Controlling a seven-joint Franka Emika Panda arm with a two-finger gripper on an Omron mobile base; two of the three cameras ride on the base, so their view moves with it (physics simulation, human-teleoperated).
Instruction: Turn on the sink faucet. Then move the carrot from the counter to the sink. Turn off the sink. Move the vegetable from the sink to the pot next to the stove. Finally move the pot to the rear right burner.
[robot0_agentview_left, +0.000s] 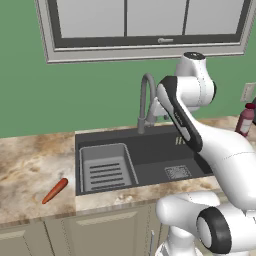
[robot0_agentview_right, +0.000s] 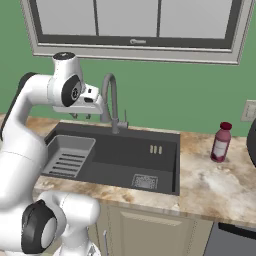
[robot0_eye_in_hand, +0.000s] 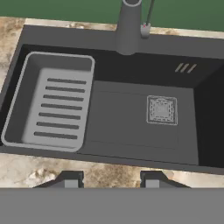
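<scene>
Carrot (robot0_agentview_left: 55, 190) was seen lying on the counter (robot0_agentview_left: 30, 165), just left of the sink (robot0_agentview_left: 150, 150) and well apart from the gripper (robot0_eye_in_hand: 112, 178). The gripper was held above the basin beside the sink faucet (robot0_agentview_right: 112, 100), its fingers parted with nothing between them. A pink-red bottle (robot0_agentview_right: 220, 142) stood on the counter to the right.

Even, flat rendered light; soft shadows, no glare, slightly coarse pixels.
</scene>
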